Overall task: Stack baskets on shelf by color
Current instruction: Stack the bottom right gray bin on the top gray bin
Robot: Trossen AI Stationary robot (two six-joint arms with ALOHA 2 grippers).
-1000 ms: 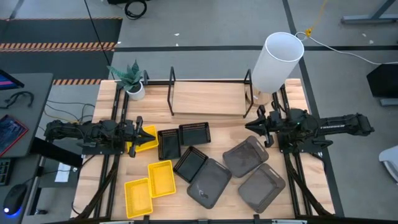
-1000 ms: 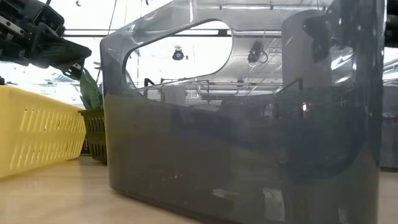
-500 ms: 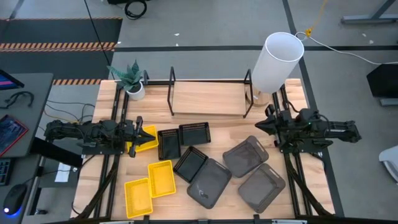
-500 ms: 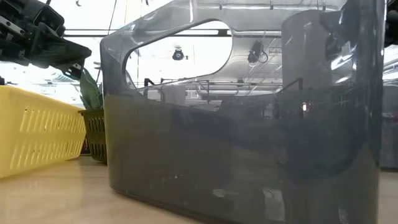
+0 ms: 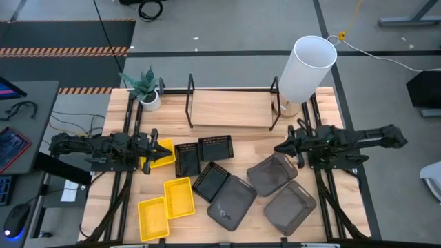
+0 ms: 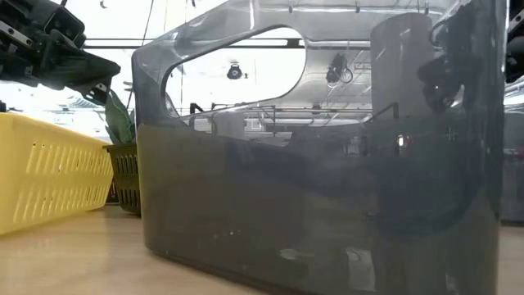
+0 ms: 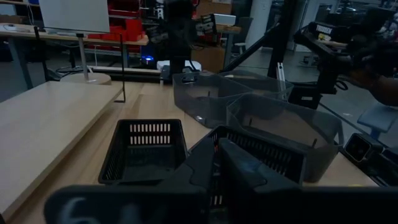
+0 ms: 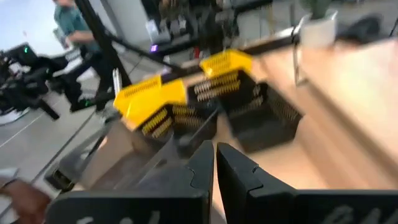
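The light-wood shelf [image 5: 231,109] with thin black upright frames lies along the table's 12 o'clock edge, its board bare. All nine baskets sit on the tabletop [image 5: 255,148] in front of it.

Three bright yellow baskets with slotted plastic walls are toward 8 o'clock: one [image 5: 162,154] at the left gripper's tip, a second [image 5: 178,197] below it, and a third [image 5: 152,218] touching the second near the 6 o'clock edge. Three small black baskets of fine perforated mesh sit at centre: one [image 5: 216,147], another [image 5: 187,159] just beside it, and a tilted one [image 5: 211,181] whose corner meets a grey tray. Three larger smoky-grey baskets, smooth, translucent and round-cornered, spread toward 5 o'clock: one [image 5: 231,202], one [image 5: 272,173], one [image 5: 289,208].

The left gripper [image 5: 160,147] rests at 9 o'clock over the first yellow basket; whether its fingers grip the rim cannot be told. The right gripper [image 5: 284,147] hangs at 3 o'clock, just above the upper grey basket's far edge; in its wrist view the two dark fingers [image 8: 198,169] stand nearly together, a thin slit between them, holding nothing.

A white cylinder [image 5: 306,67] stands at 1 o'clock, and a potted plant [image 5: 143,88] at 11 o'clock.
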